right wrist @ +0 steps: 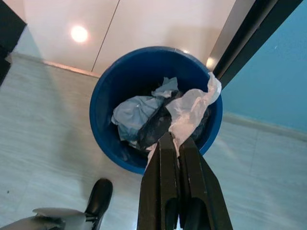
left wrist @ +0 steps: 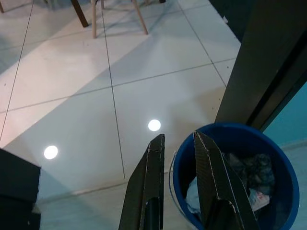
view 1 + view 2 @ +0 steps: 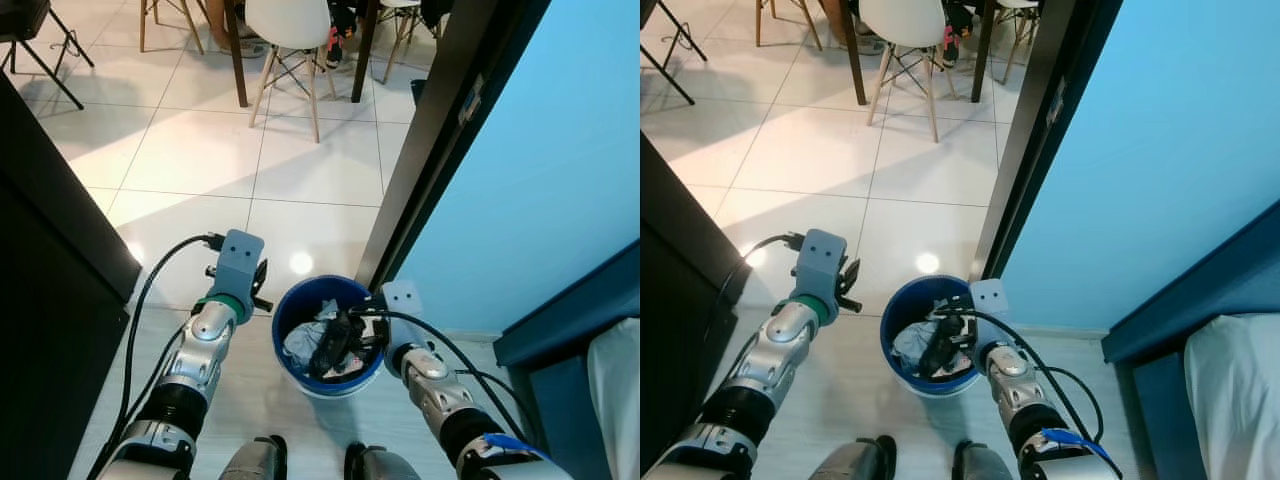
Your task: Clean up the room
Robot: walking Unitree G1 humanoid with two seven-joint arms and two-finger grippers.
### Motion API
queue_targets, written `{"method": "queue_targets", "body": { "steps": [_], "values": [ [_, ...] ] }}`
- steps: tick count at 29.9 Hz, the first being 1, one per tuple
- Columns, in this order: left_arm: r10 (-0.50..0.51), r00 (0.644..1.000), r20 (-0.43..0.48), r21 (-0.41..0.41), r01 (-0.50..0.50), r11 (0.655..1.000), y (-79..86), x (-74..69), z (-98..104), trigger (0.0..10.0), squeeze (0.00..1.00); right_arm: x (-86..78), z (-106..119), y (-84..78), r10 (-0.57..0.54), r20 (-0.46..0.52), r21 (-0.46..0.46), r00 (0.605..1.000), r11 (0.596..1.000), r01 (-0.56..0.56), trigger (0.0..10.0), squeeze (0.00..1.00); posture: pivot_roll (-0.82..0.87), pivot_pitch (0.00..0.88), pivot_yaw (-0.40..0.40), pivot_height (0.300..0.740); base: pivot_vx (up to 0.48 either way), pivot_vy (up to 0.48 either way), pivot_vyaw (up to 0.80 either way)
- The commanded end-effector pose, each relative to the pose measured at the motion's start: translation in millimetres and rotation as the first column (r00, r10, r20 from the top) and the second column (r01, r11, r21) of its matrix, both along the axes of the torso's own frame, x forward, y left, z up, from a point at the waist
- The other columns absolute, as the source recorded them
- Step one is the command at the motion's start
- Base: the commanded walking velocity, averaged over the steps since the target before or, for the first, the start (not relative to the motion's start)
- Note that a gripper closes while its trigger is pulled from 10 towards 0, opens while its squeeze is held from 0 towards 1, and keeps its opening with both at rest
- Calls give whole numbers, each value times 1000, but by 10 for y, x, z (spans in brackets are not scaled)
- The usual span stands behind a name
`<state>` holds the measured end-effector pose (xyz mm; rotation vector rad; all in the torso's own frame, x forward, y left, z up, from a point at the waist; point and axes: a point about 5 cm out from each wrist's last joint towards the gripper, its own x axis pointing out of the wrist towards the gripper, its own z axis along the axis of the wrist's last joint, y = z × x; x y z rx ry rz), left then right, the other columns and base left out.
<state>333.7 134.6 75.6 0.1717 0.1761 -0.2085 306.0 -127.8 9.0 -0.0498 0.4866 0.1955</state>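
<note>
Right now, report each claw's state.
Left claw: open, holding nothing, beside the blue bin.
Right claw: shut on a crumpled white tissue over the bin.

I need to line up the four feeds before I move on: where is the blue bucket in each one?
Left eye view: blue bucket at bottom centre, between the two arms.
Right eye view: bottom, just left of centre.
Left wrist view: lower right corner, beside the left gripper.
Right wrist view: centre, beyond the right gripper.
Shared landmark: the dark door frame right behind it.

silver jointed arms, black cables, pale blue wrist blocks, long black fingers.
</note>
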Motion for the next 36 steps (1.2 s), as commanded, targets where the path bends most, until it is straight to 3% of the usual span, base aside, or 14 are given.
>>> {"method": "queue_targets", "body": {
  "steps": [1, 11, 16, 19, 25, 31, 34, 36],
  "values": [
    [5, 1000, -24, -7, -5, 1000, -9, -40, -59, 10000, 0, -19, -18, -13, -16, 2, 23, 1000, 1000, 16, 10000, 0, 103, 145, 14, 740, 0, 0, 0],
    [18, 999, -44, -26, -19, 999, -39, -22, -59, 10000, 0, -3, 24, -23, -65, 47, 71, 997, 996, 62, 10000, 0, 97, 140, 39, 740, 0, 0, 0],
    [29, 998, -62, -18, -30, 999, -35, -12, -72, 10000, 0, -12, 19, -22, -75, 51, 78, 996, 994, 70, 10000, 0, 98, 140, 43, 740, 0, -480, 0],
    [96, 991, -92, -77, -104, 992, 12, 0, -91, 10000, 0, -17, 16, -16, -73, 54, 79, 996, 994, 68, 10000, 0, 94, 139, 41, 740, 0, 0, 0],
    [111, 989, -98, -81, -119, 990, 29, -5, -99, 10000, 0, -4, 29, -12, -67, 57, 83, 996, 995, 62, 10000, 0, 101, 148, 27, 740, 0, 0, 0],
    [86, 995, -59, 10, -85, 996, 135, -33, -67, 10000, 0, 102, 111, 85, 80, 38, 35, 996, 996, -81, 10000, 0, 119, 194, 14, 740, 0, 0, 0],
    [-9, 1000, -14, 94, 11, 996, 219, -53, 15, 10000, 0, 175, 179, 125, 161, 16, 36, 987, 986, -161, 10000, 0, 136, 252, 11, 740, 0, 0, 0],
    [-24, 1000, -8, 106, 25, 994, 225, -59, 26, 10000, 0, 180, 186, 132, 176, 16, 31, 984, 984, -177, 10000, 0, 136, 252, 11, 740, 0, 0, 0]
  ]
}}
